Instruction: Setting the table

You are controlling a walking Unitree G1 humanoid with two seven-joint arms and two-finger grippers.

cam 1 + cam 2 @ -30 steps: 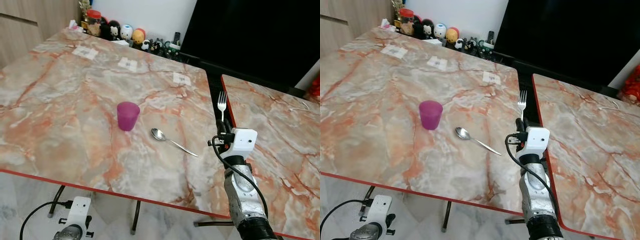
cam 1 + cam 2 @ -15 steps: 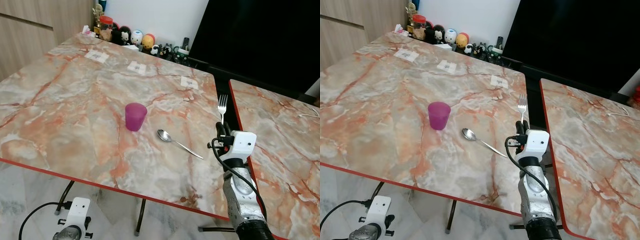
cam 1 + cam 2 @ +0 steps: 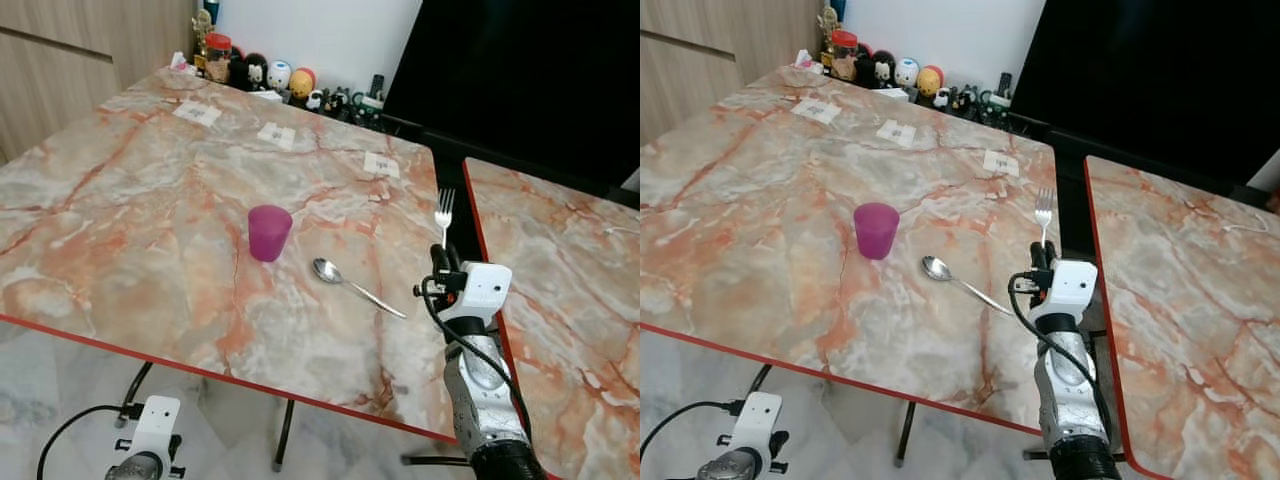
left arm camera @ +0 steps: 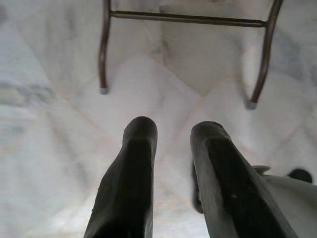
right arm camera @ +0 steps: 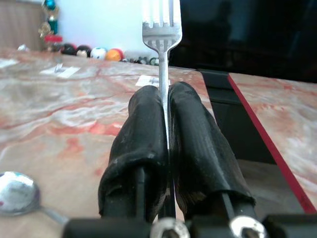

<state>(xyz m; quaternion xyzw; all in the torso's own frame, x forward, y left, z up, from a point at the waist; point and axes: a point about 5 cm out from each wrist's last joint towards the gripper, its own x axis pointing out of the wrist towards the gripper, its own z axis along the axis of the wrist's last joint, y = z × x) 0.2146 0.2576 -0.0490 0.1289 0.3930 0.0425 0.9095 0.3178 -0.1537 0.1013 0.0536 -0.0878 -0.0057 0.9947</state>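
marble table (image 3: pixel 150 220): purple cup (image 3: pixel 269 232), spoon (image 3: pixel 355 286); right gripper (image 5: pixel 165 106) pinching level fork (image 3: pixel 443 215); left gripper (image 4: pixel 173 133) parted.

This looks like a home. A big marble desk (image 3: pixel 130 200) stands on a pale tiled floor (image 4: pixel 49 129). Little toy figures (image 3: pixel 270 75) line its far edge by a white wall (image 3: pixel 310 30). Wooden cupboards (image 3: pixel 60 60) stand on one side.

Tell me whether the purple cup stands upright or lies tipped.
Upright: the purple cup stands on its base on the marble table, open rim up, beside the spoon.
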